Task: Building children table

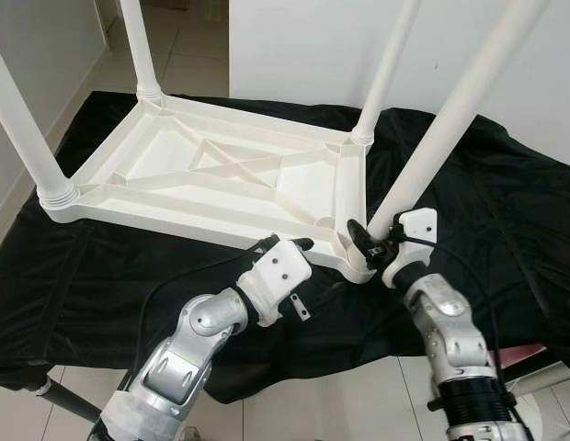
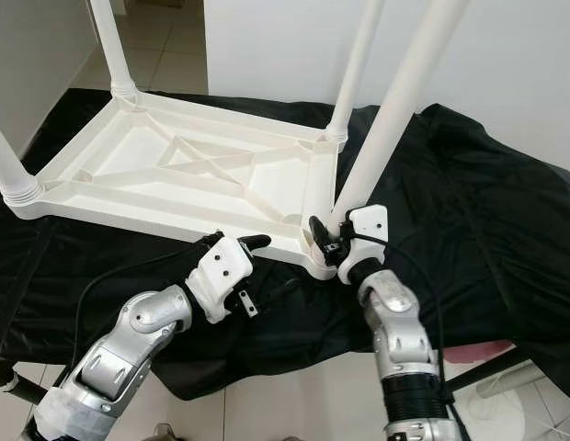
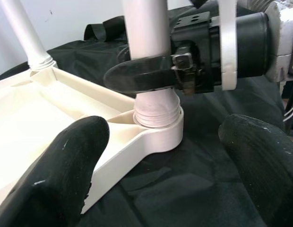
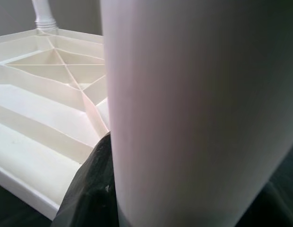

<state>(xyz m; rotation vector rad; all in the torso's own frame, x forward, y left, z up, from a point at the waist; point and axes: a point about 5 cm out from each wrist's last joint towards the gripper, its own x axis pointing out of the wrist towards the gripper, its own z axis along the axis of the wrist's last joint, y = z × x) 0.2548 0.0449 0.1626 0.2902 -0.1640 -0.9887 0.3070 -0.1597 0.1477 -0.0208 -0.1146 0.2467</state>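
Two silver jointed arms are seen, each ended by a white wrist housing with small dark screw holes, black cables and long black fingers [image 3: 66, 165]

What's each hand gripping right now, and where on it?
The right hand clamps the near-corner table leg just above its socket. The left hand is open, holding nothing.

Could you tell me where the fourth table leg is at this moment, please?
The leg stands tilted in the near right corner socket of the upturned tabletop, with the right tool clamped around its base and the left tool open beside that corner.
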